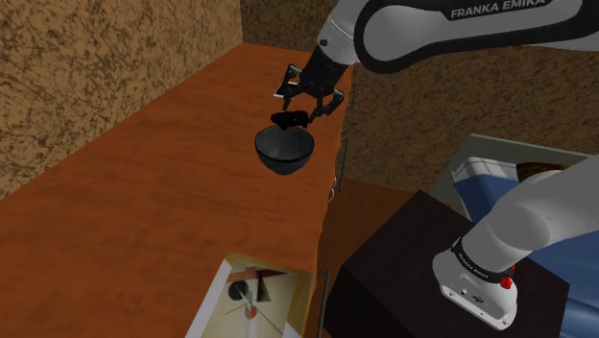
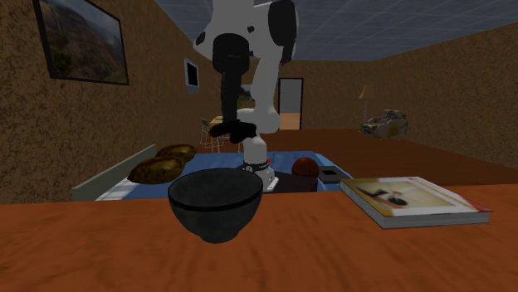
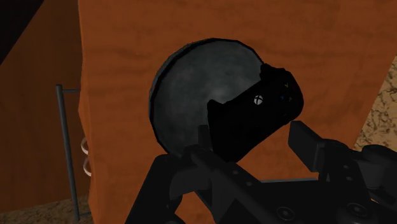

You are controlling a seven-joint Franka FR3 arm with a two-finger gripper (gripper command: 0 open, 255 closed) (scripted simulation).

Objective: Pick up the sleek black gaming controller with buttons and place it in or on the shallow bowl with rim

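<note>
The gripper (image 1: 309, 106) has released the controller (image 1: 288, 119) above the bowl (image 1: 284, 154).

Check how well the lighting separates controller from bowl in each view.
Shoulder view: controller and bowl both near-black, barely separable. Second exterior view: controller silhouetted against brighter background; bowl rim catches faint sheen. Wrist view: controller merges with the fingers, yet contrasts with the bowl's grey interior.

"FRANKA EMIKA", white letters, on arm (image 1: 480, 29) dark link; round logo on black controller (image 3: 254, 118).
</note>
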